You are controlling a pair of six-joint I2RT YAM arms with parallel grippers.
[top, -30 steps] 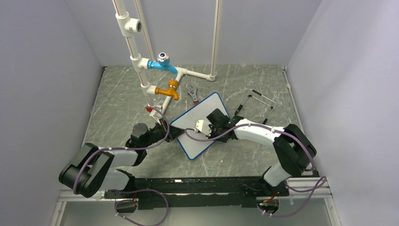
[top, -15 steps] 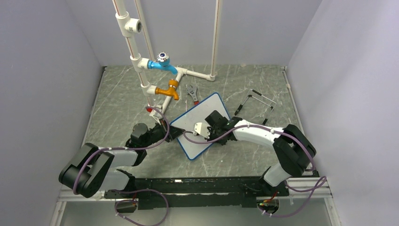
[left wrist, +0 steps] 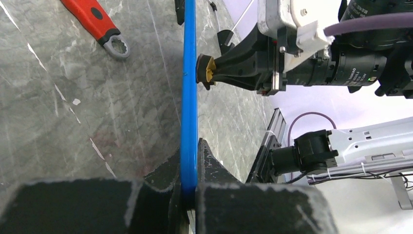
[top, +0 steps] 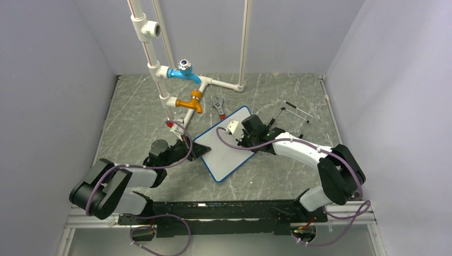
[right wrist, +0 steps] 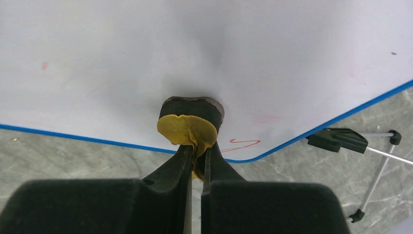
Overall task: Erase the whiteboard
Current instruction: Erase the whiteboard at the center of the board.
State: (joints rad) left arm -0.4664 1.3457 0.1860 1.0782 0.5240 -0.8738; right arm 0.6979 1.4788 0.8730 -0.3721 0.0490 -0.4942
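Observation:
The whiteboard (top: 223, 154), white with a thin blue frame, is held tilted up on its edge at the table's middle. My left gripper (top: 195, 151) is shut on the board's left edge. In the left wrist view the board shows edge-on as a blue strip (left wrist: 189, 97) between my left gripper's (left wrist: 190, 158) fingers. My right gripper (top: 242, 137) is shut on a yellow cloth (right wrist: 187, 130) and presses it against the board face (right wrist: 195, 48) near its right corner. A short red mark (right wrist: 242, 144) remains by that rounded corner. The cloth tip also shows in the left wrist view (left wrist: 208, 70).
White pipes with a blue valve (top: 184, 72) and an orange valve (top: 191, 102) stand behind the board. A red-handled wrench (top: 217, 106) lies just beyond it. A thin wire stand (top: 290, 117) with black feet (right wrist: 338, 139) lies to the board's right.
My right gripper has slid with the cloth a short way across the board. The left gripper and board have stayed put.

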